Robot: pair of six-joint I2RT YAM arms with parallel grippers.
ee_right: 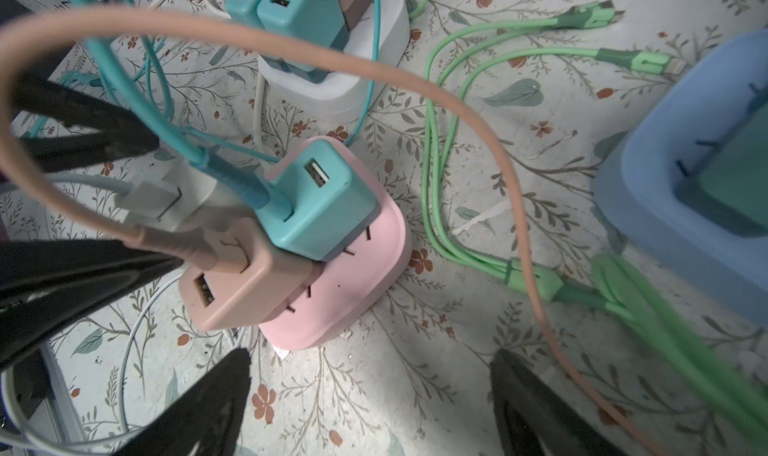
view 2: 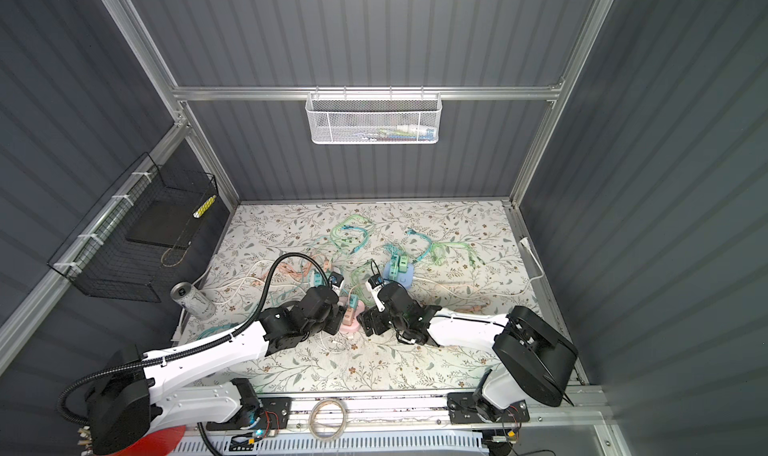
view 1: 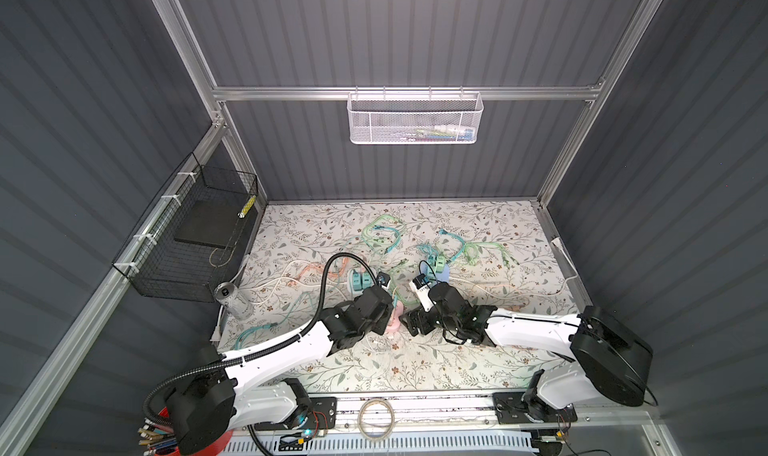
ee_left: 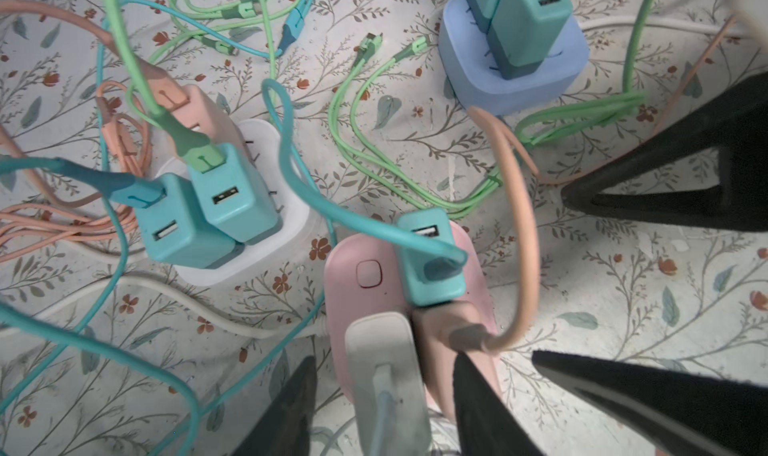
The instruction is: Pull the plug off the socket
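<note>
A pink socket (ee_left: 353,258) (ee_right: 332,308) stands on the floral mat, between the two grippers in both top views (view 1: 392,324). Three plugs sit in it: a teal plug (ee_right: 324,208), a salmon plug (ee_right: 237,292) and a grey-white plug (ee_left: 374,341). My left gripper (ee_left: 382,356) is open, its jaws standing either side of the grey-white plug. One finger leaves a thin gap to it and the other rests over the salmon plug's cable end. My right gripper (ee_right: 370,362) is open over bare mat just short of the socket.
A white socket (ee_left: 249,267) with teal plugs and a blue socket (ee_left: 465,71) stand close behind. Green, teal and salmon cables loop all round. A can (view 1: 232,298) stands at the mat's left, below a black wire basket (view 1: 187,242).
</note>
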